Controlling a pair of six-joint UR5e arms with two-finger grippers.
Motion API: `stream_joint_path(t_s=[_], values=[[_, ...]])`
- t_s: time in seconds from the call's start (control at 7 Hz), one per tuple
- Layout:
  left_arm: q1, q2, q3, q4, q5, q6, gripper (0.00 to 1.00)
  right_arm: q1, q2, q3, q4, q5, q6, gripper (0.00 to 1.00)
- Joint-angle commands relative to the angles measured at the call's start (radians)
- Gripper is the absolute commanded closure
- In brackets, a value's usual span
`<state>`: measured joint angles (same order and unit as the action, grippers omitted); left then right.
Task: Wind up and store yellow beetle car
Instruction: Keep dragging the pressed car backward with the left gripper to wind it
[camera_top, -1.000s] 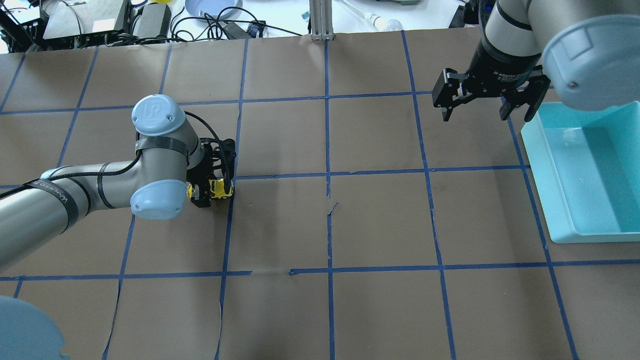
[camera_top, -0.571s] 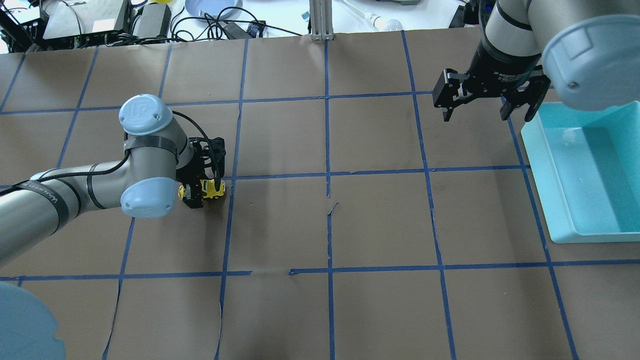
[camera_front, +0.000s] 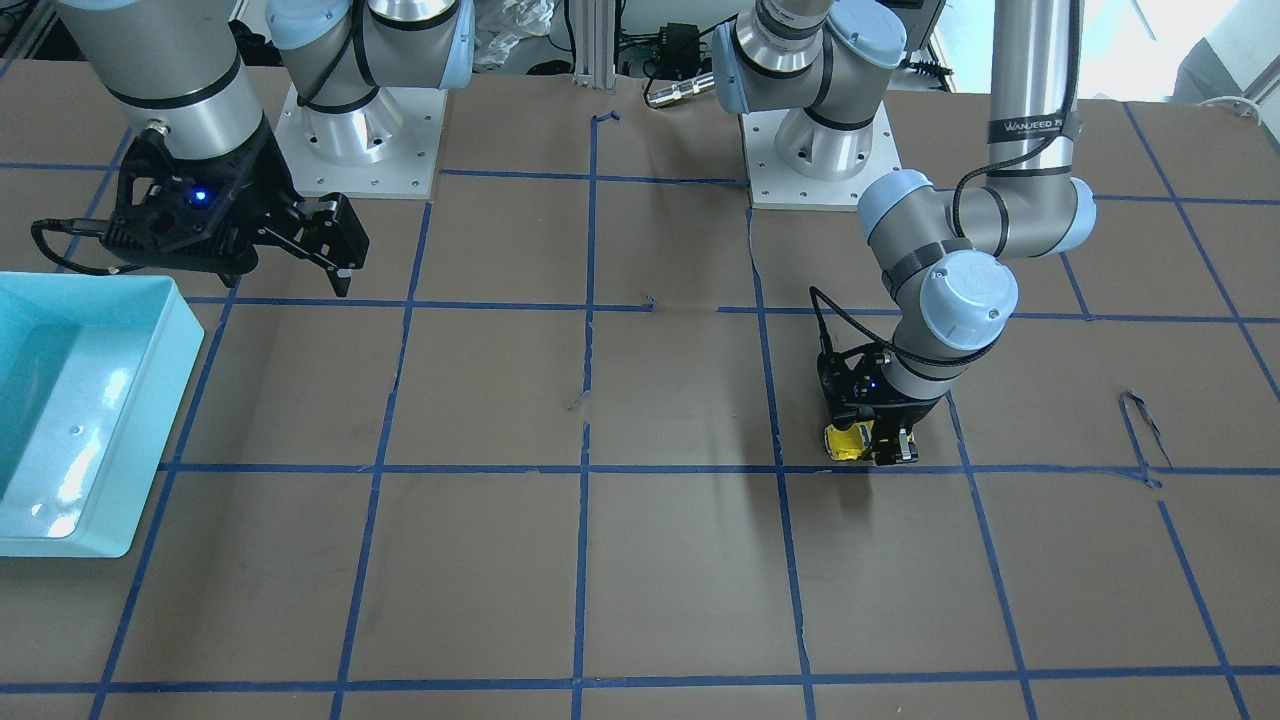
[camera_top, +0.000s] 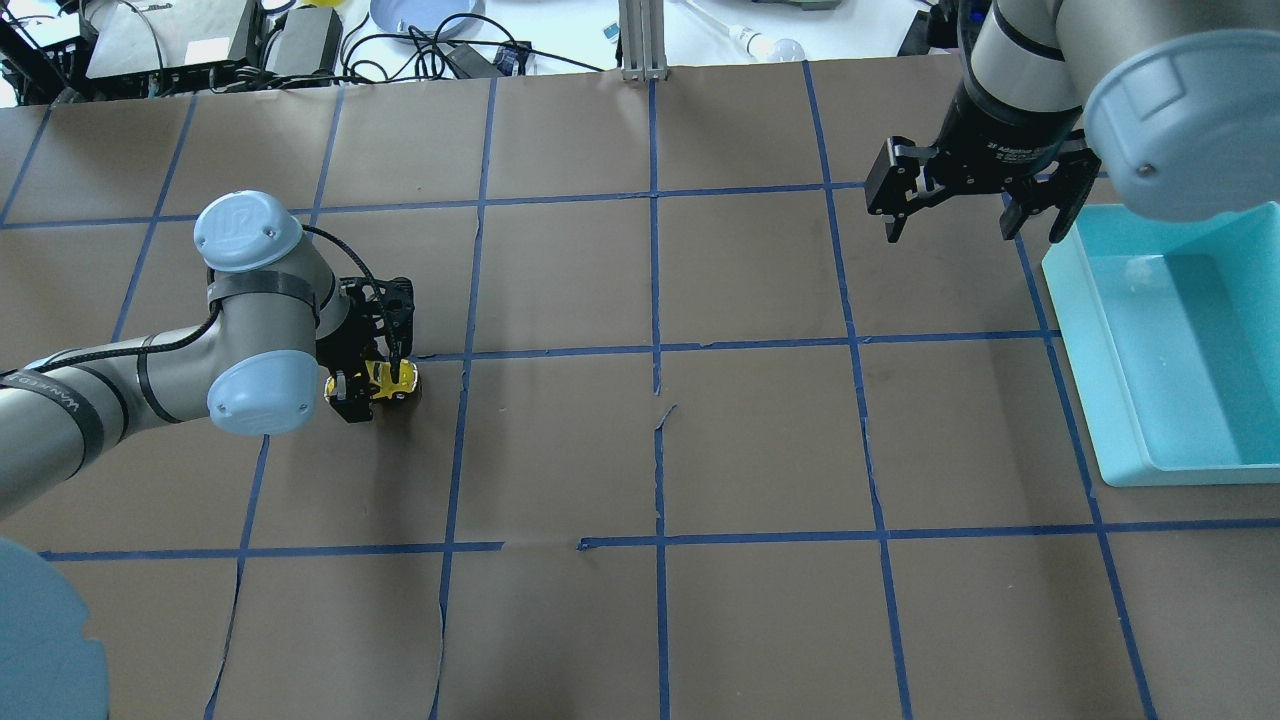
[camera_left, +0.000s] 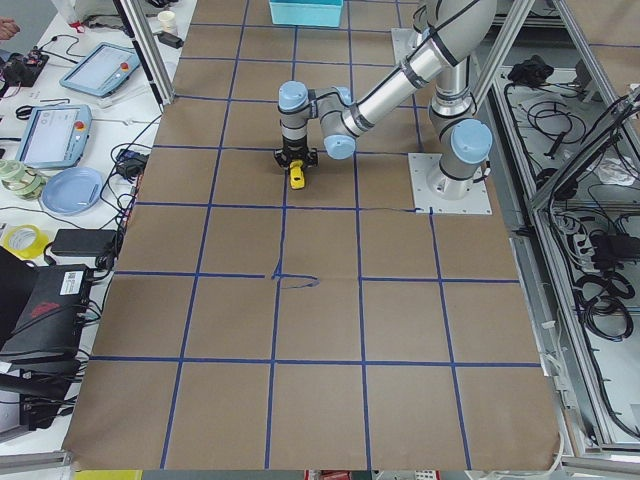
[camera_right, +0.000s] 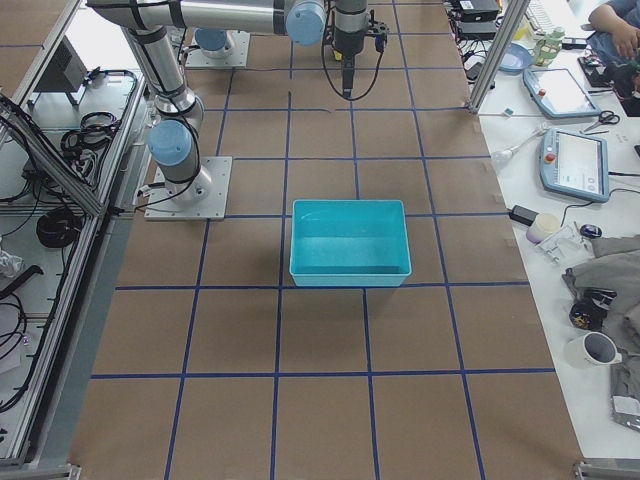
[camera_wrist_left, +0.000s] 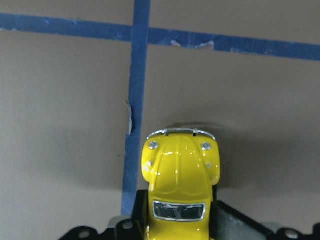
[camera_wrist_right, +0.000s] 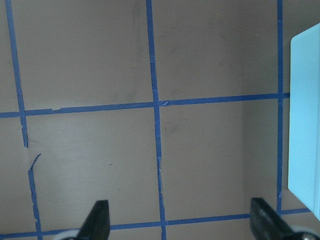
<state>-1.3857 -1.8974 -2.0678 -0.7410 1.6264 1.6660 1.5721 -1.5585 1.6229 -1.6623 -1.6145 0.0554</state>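
Observation:
The yellow beetle car (camera_top: 385, 379) sits on the brown table, held between the fingers of my left gripper (camera_top: 370, 385), which is shut on it. It also shows in the front-facing view (camera_front: 848, 441), the left exterior view (camera_left: 297, 178) and the left wrist view (camera_wrist_left: 181, 185), hood pointing away from the wrist beside a blue tape line. My right gripper (camera_top: 968, 225) is open and empty, hovering high near the far left corner of the teal bin (camera_top: 1180, 345); its fingertips (camera_wrist_right: 98, 217) show in the right wrist view.
The teal bin (camera_front: 70, 400) stands at the table's right edge, and nothing shows inside it. Blue tape lines grid the brown paper, with small tears near the centre (camera_top: 660, 415). Cables and devices lie beyond the far edge (camera_top: 300, 40).
My left gripper has dragged the yellow car leftward along the table, roughly a quarter of a grid square. The right arm has stayed in place.

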Motion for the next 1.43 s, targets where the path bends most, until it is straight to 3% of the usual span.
stream_joint_path(t_s=[0.0, 1.29], values=[[0.025, 0.003, -0.009, 0.002, 0.000, 0.034, 0.52, -0.001, 0.002, 0.000, -0.001, -0.002, 0.000, 0.00], [0.043, 0.006, -0.018, 0.005, 0.027, 0.077, 0.52, 0.000, 0.000, 0.000, -0.001, 0.010, 0.001, 0.00]])
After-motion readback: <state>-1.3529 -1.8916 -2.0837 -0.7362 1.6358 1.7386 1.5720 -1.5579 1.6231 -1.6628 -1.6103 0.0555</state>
